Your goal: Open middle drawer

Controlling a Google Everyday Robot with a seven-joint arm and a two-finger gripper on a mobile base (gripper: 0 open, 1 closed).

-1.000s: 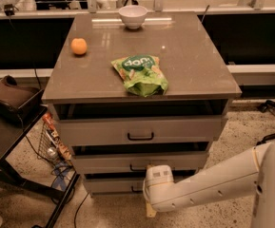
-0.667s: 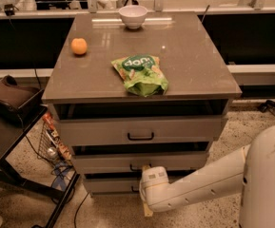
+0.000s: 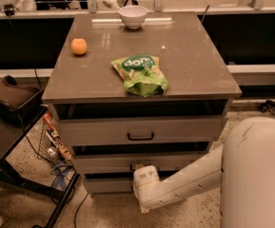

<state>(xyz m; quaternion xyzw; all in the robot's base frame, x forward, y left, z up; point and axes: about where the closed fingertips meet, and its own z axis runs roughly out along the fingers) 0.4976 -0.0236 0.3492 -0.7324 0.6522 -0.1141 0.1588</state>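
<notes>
— Where is the middle drawer (image 3: 99, 163)?
— Lower centre of the frame, second front down on the cabinet (image 3: 203, 75), just under the top drawer (image 3: 184, 129).
— And the gripper (image 3: 141, 171)?
— Lower centre too, right at that drawer's handle, at the tip of the white arm (image 3: 189, 182) that enters from the lower right.
— Spread or closed?
— Spread wide.
— On top?
— Green chip bag (image 3: 140, 74), orange (image 3: 79, 46), white bowl (image 3: 132, 16).
</notes>
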